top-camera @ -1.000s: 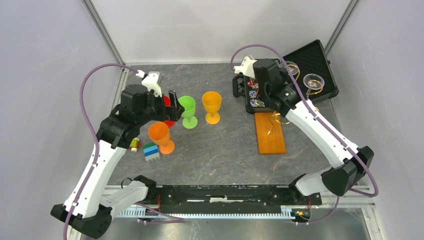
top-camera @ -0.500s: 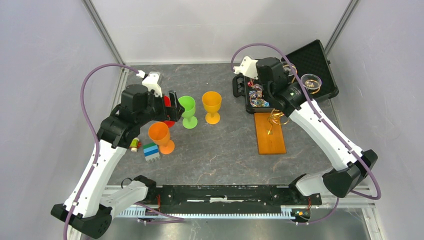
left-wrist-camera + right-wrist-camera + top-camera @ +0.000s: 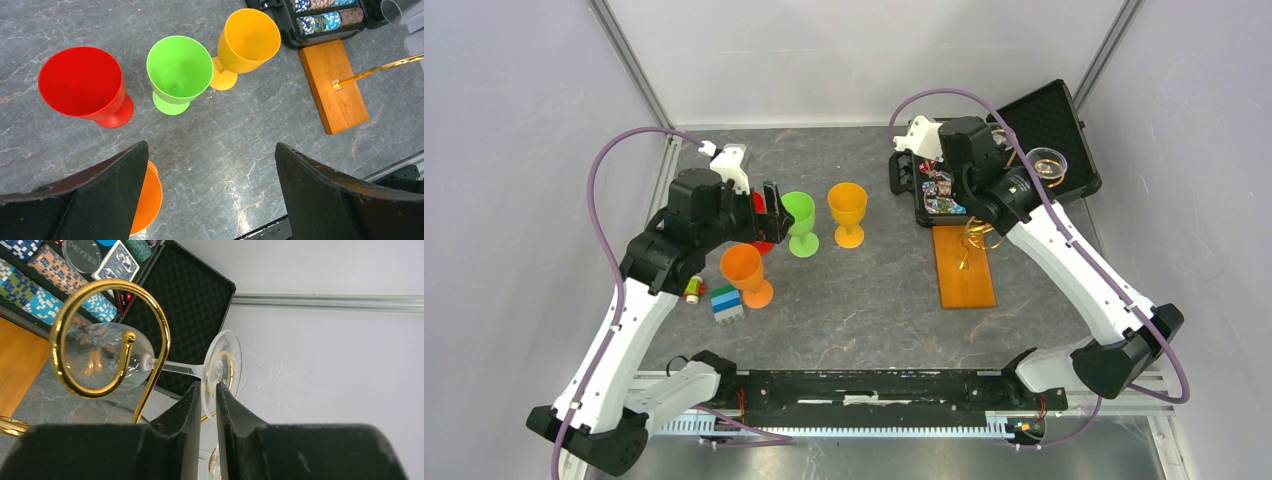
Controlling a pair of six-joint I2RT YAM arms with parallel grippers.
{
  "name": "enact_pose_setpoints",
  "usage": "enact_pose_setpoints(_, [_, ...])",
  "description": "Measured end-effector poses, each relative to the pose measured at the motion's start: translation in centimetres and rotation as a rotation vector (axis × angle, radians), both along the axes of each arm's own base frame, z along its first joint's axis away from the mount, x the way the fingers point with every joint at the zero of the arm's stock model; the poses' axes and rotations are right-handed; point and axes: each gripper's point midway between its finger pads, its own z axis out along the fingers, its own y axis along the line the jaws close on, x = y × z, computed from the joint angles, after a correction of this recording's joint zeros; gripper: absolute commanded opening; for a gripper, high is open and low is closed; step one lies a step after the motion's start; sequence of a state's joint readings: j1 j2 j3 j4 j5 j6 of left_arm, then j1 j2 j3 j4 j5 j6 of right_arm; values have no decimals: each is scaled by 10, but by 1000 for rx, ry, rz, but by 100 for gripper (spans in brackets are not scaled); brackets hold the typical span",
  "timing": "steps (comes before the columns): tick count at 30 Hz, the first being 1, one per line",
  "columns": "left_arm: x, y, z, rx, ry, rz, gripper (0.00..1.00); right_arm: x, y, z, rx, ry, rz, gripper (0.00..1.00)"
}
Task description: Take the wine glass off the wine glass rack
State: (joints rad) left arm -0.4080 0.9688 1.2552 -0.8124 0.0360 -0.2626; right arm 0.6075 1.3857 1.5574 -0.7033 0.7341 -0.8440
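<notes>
At the far right of the desk [image 3: 874, 300] we see the right pincer [image 3: 208, 387] pressed nearly together on the round foot of the wine glass [image 3: 95, 352]. The foot's rim is caught between its two black fingers. From the wrist view the glass lies sideways. Its clear bowl shows through a gold spiral arm [image 3: 107, 285] of the wine glass rack [image 3: 965, 270], and the thin stem runs past the wire toward the foot. We cannot tell whether the stem rests on the wire or hangs free of it. From above, a clear round of the glass shows beside the arm, over the edge of the open black case [image 3: 1064, 115]. The rack's wooden base stands just beside that case. On the left side, the left pincer [image 3: 210, 150] is spread wide and holds nothing. It hovers above the red cup [image 3: 82, 82], green cup [image 3: 179, 67], yellow cup [image 3: 250, 35] and orange cup [image 3: 149, 200], all upright on the desk.
</notes>
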Motion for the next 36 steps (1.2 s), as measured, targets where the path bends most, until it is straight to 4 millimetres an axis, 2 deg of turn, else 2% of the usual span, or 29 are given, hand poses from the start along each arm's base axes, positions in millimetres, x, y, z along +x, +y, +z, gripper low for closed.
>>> enact_pose_setpoints(5, [0,0,0,0,0,0,100,0,-4,3,-23,-6,-16,12])
enact_pose_setpoints(8, [0,0,0,0,0,0,100,0,-4,4,-31,-9,-15,1])
enact_pose_setpoints(9, [0,0,0,0,0,0,100,0,-5,4,-34,-10,-16,0])
enact_pose_setpoints(26, [0,0,-1,1,1,0,100,4,-16,11,-132,-93,-64,0])
enact_pose_setpoints(36, [0,0,-1,0,1,0,100,1,-24,26,-151,-155,-108,0])
